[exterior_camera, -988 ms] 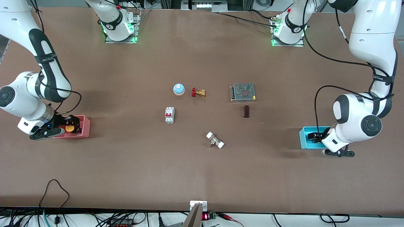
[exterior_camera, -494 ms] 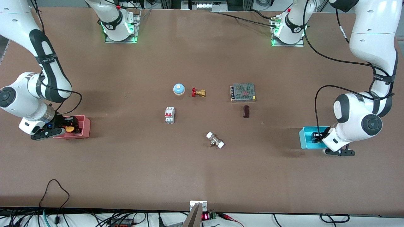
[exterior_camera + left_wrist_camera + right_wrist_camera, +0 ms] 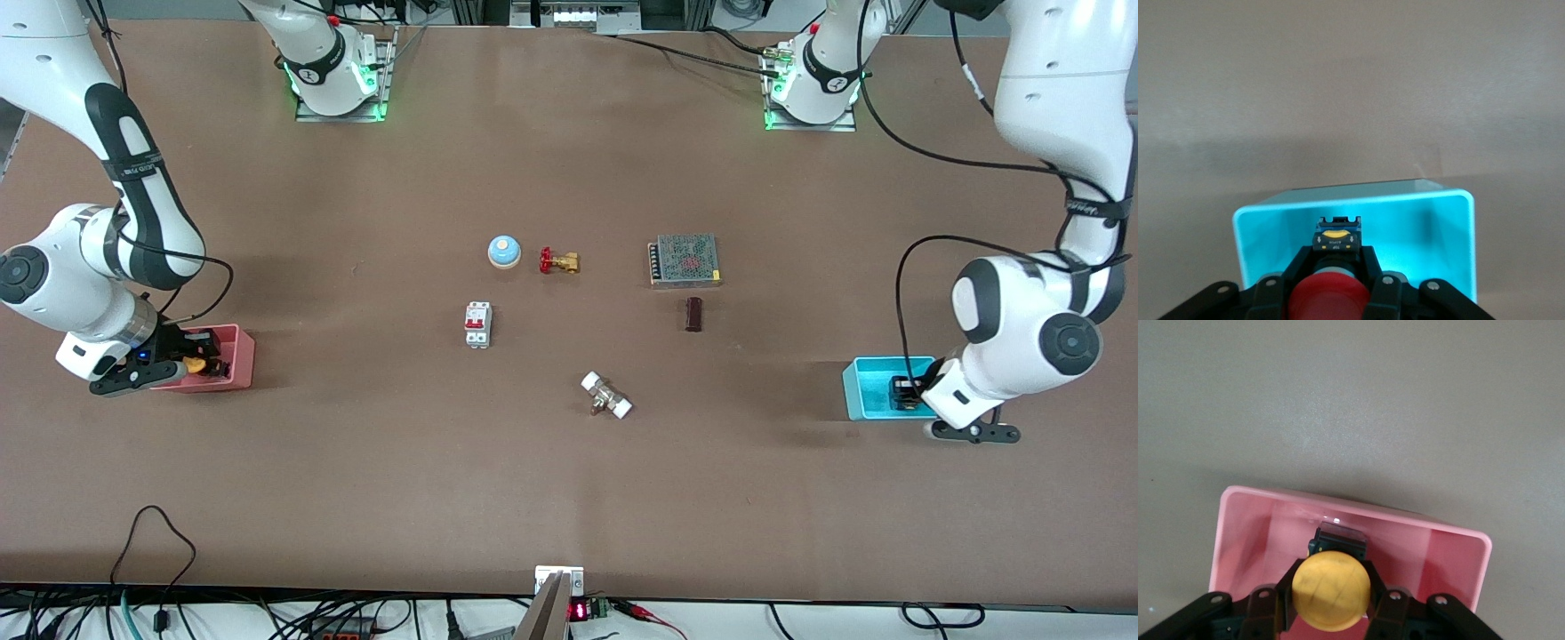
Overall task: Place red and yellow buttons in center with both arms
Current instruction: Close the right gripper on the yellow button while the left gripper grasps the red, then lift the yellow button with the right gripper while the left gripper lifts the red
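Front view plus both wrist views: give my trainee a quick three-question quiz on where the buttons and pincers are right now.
1. True or false: the red mushroom-cap button sits between the left pincer's fingers over the cyan plastic bin.
2. Multiple choice: the right pincer is over which container? A) pink plastic bin B) cyan plastic bin C) grey mesh-topped metal box
3. Fill in: the button at the right pincer has an ______ cap.

Key: 1 true; 2 A; 3 orange-yellow.
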You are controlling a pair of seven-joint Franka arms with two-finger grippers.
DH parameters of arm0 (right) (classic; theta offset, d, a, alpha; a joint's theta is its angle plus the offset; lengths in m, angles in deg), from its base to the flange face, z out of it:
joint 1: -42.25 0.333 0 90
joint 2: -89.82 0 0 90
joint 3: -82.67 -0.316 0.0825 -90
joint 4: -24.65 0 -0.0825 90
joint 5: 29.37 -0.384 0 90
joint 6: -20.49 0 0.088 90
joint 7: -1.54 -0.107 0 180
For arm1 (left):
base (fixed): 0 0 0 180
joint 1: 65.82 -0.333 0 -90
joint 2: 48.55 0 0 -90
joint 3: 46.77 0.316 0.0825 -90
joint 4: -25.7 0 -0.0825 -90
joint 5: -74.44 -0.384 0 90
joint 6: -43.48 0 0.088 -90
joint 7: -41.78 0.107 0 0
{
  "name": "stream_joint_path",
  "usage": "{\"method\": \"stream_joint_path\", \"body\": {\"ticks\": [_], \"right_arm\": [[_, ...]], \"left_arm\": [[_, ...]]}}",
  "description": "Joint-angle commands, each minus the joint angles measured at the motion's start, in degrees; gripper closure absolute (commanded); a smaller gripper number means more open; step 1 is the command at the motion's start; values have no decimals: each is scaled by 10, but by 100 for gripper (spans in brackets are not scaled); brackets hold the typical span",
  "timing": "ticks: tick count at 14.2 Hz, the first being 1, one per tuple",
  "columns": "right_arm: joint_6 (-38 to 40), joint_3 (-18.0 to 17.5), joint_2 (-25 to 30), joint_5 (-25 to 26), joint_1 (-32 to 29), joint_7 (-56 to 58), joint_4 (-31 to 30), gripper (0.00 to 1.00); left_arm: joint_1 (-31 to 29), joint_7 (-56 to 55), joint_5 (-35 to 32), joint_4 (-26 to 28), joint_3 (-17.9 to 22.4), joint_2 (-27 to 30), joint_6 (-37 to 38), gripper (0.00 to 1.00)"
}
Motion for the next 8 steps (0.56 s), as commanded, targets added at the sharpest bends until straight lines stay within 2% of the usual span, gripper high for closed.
{"method": "stream_joint_path", "body": {"ticks": [1,3,5,8], "right_arm": [[4,-4,12,-8,-3,10,1,86],[78,-4,57,-8,-1,11,2,86],[151,-5,105,-10,4,6,2,86],[233,-10,161,-16,43,-49,1,86]], "left_arm": [[-1,3,-6,8,-6,59,62,74],[4,1,-6,-2,-8,72,89,74],[12,-14,1,-34,-13,71,135,74],[62,-123,1,-52,-22,70,161,74]]}}
